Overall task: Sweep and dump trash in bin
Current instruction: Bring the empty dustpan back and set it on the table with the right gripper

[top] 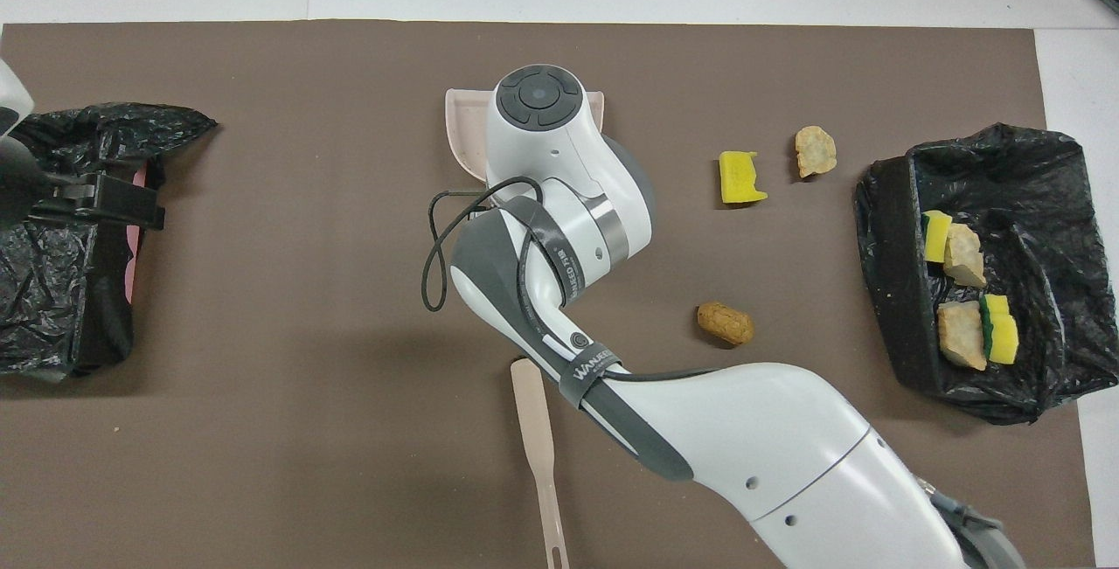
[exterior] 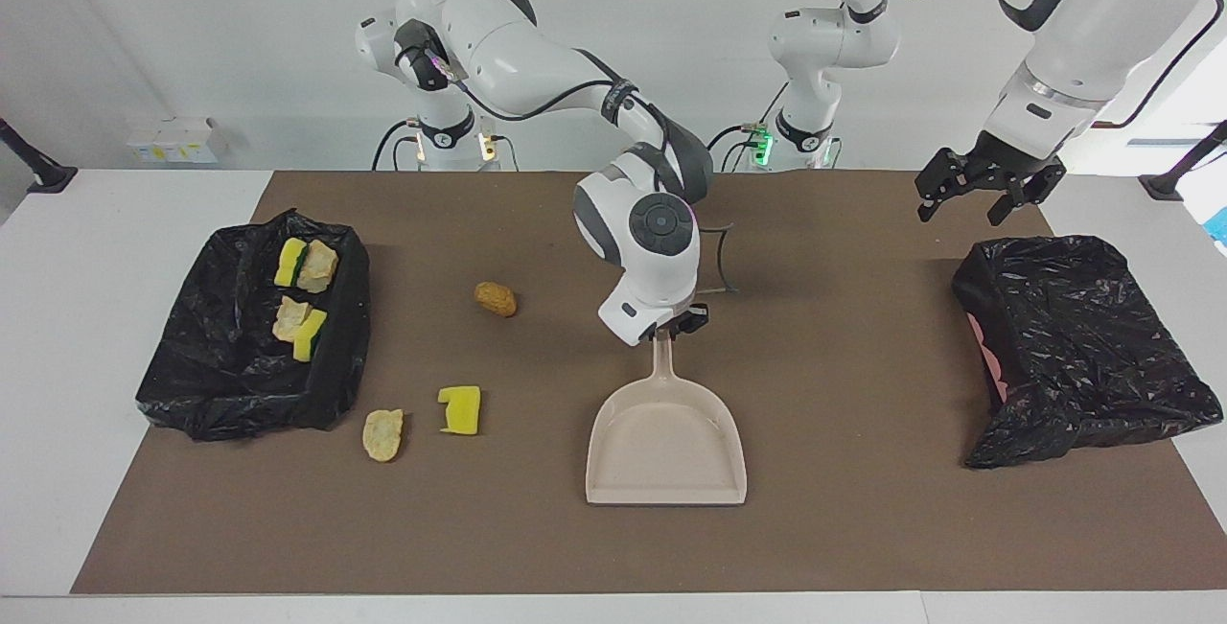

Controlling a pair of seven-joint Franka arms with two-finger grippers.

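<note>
The beige dustpan (exterior: 666,442) lies flat and empty mid-mat, its mouth pointing away from the robots; only its edge (top: 459,128) shows from overhead. My right gripper (exterior: 676,325) is shut on the top of its handle. Three scraps of trash lie loose toward the right arm's end: a brown chunk (exterior: 496,298) (top: 726,322), a yellow sponge piece (exterior: 460,409) (top: 741,177) and a tan chunk (exterior: 383,434) (top: 815,150). Several more scraps (exterior: 307,265) (top: 962,289) lie in the black-lined bin (exterior: 240,365) (top: 892,246). My left gripper (exterior: 973,202) (top: 105,200) hangs open and empty.
A second black-lined bin (exterior: 1083,346) (top: 61,307) sits at the left arm's end, under my left gripper. The beige brush handle (top: 538,455) lies on the mat nearer to the robots than the dustpan. A loose black cable (top: 433,246) loops off the right wrist.
</note>
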